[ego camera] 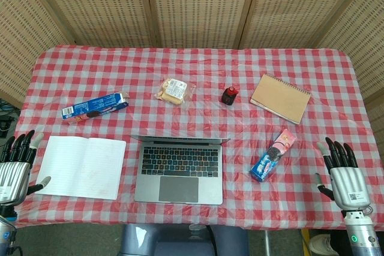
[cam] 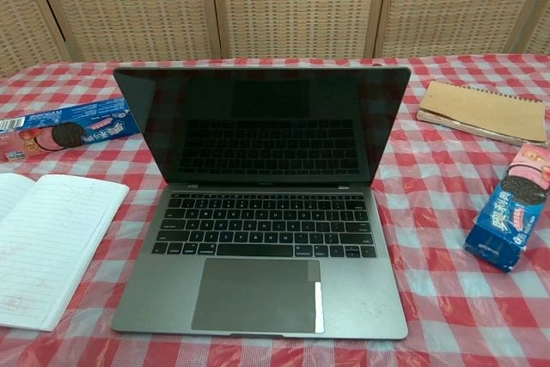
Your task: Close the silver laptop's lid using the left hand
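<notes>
The silver laptop point(ego camera: 179, 170) sits at the front middle of the table with its lid upright and its dark screen point(cam: 262, 122) facing me. The keyboard and trackpad point(cam: 256, 294) are uncovered. My left hand point(ego camera: 16, 166) hovers at the table's front left corner, fingers spread, holding nothing, well left of the laptop. My right hand point(ego camera: 342, 175) is at the front right corner, also spread and empty. Neither hand shows in the chest view.
An open white notebook point(ego camera: 81, 166) lies between my left hand and the laptop. A blue cookie box point(ego camera: 95, 107), a snack packet point(ego camera: 173, 90), a small red bottle point(ego camera: 230, 95), a brown spiral notebook point(ego camera: 280, 98) and a blue-pink cookie pack point(ego camera: 273, 155) lie around.
</notes>
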